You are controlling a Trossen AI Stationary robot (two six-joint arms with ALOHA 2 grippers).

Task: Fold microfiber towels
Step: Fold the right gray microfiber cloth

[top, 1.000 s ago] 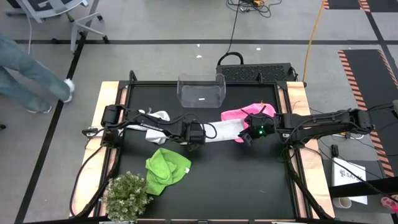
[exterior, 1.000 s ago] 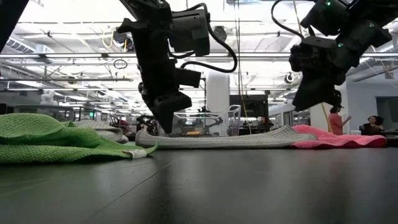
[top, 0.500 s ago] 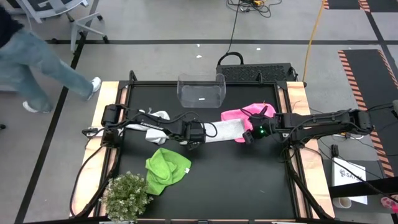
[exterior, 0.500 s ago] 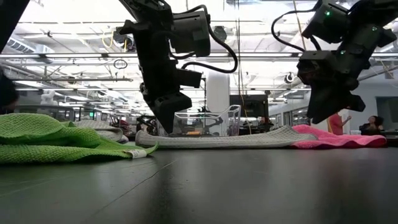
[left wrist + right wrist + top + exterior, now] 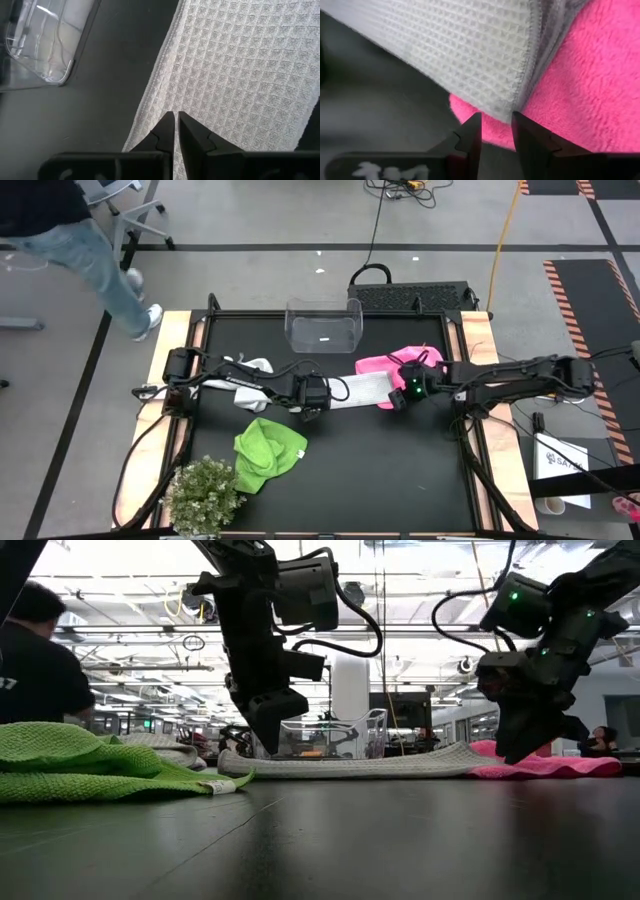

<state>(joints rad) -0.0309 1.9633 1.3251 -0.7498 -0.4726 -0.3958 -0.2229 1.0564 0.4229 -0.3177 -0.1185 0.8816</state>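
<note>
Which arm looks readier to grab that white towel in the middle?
Probably the right. The left pincer hangs right over the white towel's edge, fingers nearly shut. The right pincer sits at the corner where the pink towel lies underneath, fingers part open.

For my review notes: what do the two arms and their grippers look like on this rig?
Both arms are black, built of jointed segments with loose black cables looping along them. The left gripper has two dark, tapering fingers on a black crossbar. The right gripper has similar dark, flat fingers, with faint white lettering on its base. A green indicator light glows on the right arm's wrist.
</note>
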